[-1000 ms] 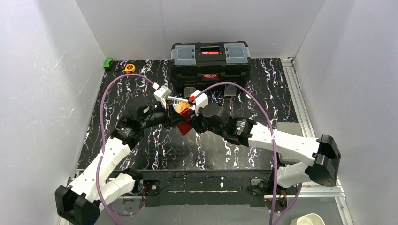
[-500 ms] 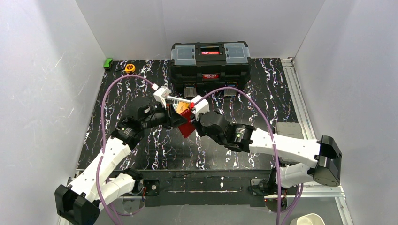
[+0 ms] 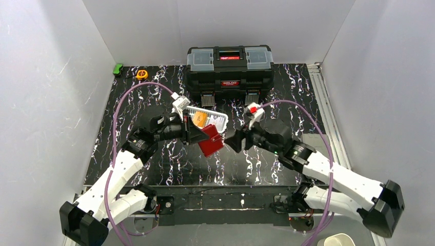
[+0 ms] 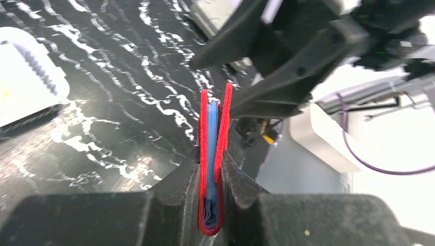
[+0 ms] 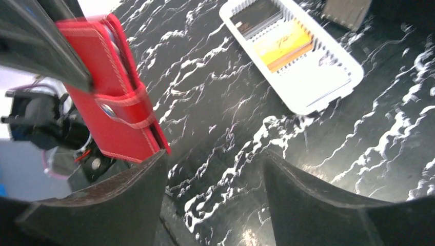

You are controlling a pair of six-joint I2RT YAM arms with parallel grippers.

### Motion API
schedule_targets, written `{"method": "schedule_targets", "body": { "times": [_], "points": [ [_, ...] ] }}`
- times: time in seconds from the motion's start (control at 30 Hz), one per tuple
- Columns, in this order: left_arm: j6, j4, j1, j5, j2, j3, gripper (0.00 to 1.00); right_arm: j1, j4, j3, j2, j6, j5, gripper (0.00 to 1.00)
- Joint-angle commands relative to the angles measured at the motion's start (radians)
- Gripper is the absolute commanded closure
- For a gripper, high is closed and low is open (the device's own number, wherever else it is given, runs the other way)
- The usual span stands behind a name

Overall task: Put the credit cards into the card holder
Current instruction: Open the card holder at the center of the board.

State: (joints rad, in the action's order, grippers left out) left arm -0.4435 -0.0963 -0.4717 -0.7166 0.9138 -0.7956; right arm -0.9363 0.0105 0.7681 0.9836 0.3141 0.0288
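The red card holder [image 3: 211, 140] hangs above the table, folded, with my left gripper [image 3: 198, 134] shut on its spine end. In the left wrist view the card holder [image 4: 203, 128] stands edge-on between the jaws [image 4: 213, 166], and a light blue credit card [image 4: 212, 133] is tucked inside it. The snap tab [image 5: 128, 110] wraps round the holder [image 5: 102, 66]. My right gripper [image 3: 234, 141] stands open just right of the holder, not touching it. An orange credit card [image 5: 284, 43] and a dark one [image 5: 255, 18] lie in the white mesh basket [image 5: 328, 84].
The white mesh basket [image 3: 219, 122] lies behind the holder. A big black toolbox [image 3: 229, 66] stands at the back centre. A small green object [image 3: 118, 69] and an orange-yellow one [image 3: 141, 74] sit at the back left corner. White walls close in three sides.
My right gripper has let go at the card holder, opened, and drawn back to the right. The left gripper keeps hold of the holder, which now tilts lower and to the right.
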Motion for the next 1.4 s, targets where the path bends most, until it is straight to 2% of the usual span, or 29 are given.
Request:
{"method": "schedule_targets", "body": {
  "times": [0.0,0.2,0.4,0.5,0.57,0.63,0.83,1.03,1.23,1.3,1.37],
  "points": [
    [-0.060,0.130,-0.002,-0.234,-0.006,-0.005,1.00,0.096,-0.234,-0.152,-0.133,0.062,-0.382,0.22],
    [-0.083,0.173,-0.003,-0.280,0.016,-0.017,1.00,0.154,-0.302,-0.130,-0.094,0.108,-0.630,0.17],
    [-0.055,0.152,-0.003,-0.305,0.008,-0.017,1.00,0.198,-0.370,-0.134,-0.069,0.155,-0.711,0.14],
    [-0.014,0.121,-0.003,-0.310,-0.003,-0.015,1.00,0.241,-0.171,-0.078,-0.090,0.064,-0.707,0.11],
    [0.003,0.113,-0.004,-0.316,-0.011,-0.011,1.00,0.268,-0.032,-0.038,-0.119,-0.018,-0.639,0.11],
    [0.006,0.114,-0.003,-0.326,-0.013,-0.007,1.00,0.301,0.014,-0.024,-0.141,-0.040,-0.622,0.10],
    [-0.002,0.143,-0.003,-0.336,-0.003,-0.012,1.00,0.323,-0.155,-0.061,-0.131,0.079,-0.810,0.02],
    [-0.010,0.155,-0.004,-0.342,0.014,-0.027,1.00,0.318,-0.368,-0.063,-0.018,0.195,-0.961,0.02],
    [-0.031,0.188,-0.004,-0.340,0.024,-0.027,1.00,0.243,-0.343,0.009,0.076,0.133,-0.952,0.02],
    [-0.040,0.201,-0.004,-0.342,0.029,-0.031,1.00,0.212,-0.336,0.030,0.115,0.112,-0.946,0.04],
    [-0.045,0.204,-0.004,-0.343,0.033,-0.039,1.00,0.198,-0.368,0.034,0.147,0.116,-0.961,0.15]
  ]
}}
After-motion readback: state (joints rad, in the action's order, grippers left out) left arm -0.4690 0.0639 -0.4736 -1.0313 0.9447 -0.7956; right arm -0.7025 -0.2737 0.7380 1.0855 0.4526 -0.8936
